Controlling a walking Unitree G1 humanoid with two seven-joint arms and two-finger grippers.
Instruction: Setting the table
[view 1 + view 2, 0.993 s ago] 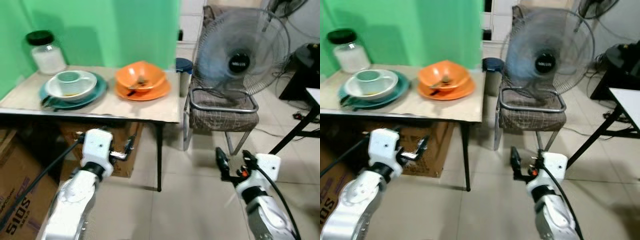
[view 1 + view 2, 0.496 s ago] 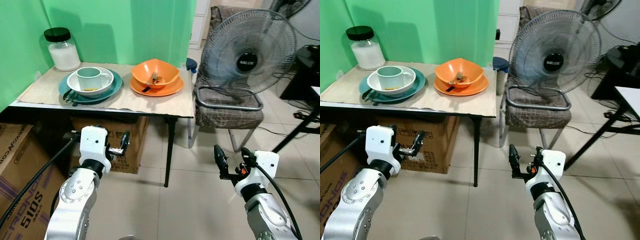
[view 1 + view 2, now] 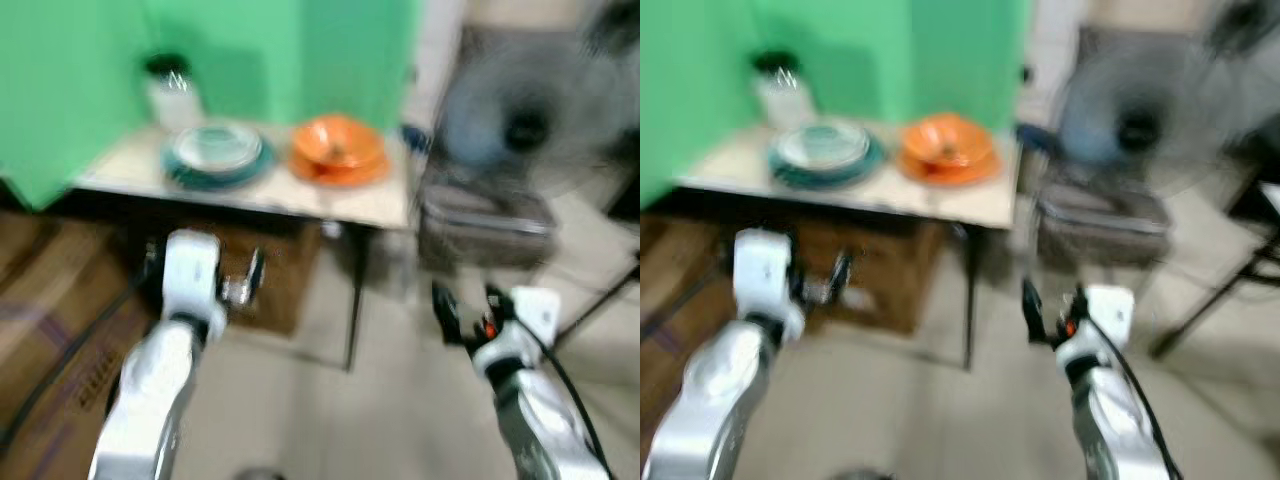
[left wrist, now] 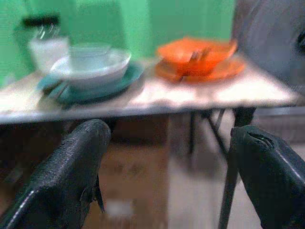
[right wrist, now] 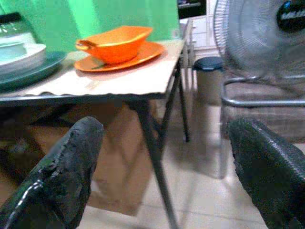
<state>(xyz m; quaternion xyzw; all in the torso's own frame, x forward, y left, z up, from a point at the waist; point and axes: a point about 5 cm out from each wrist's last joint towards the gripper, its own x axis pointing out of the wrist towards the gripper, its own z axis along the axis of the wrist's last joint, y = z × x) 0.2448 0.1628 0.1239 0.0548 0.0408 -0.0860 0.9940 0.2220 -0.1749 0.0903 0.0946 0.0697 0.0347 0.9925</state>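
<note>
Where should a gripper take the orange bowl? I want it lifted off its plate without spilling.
Grip the orange bowl by its raised rim, probably from the side facing the table edge. It sits upright on the orange plate, and its flared wall leaves the rim free. A utensil lies inside; avoid that part.

Both head views are heavily smeared by motion blur: the table (image 3: 380,205), the orange bowl (image 3: 337,150) and the fan (image 3: 520,125) have soft, streaked outlines. The room is evenly and brightly lit, with the green wall (image 3: 90,70) vivid. Deep shadow lies under the table. The left wrist view is blurred too, while the right wrist view is sharper, with the near black fingers (image 5: 62,176) out of focus.
</note>
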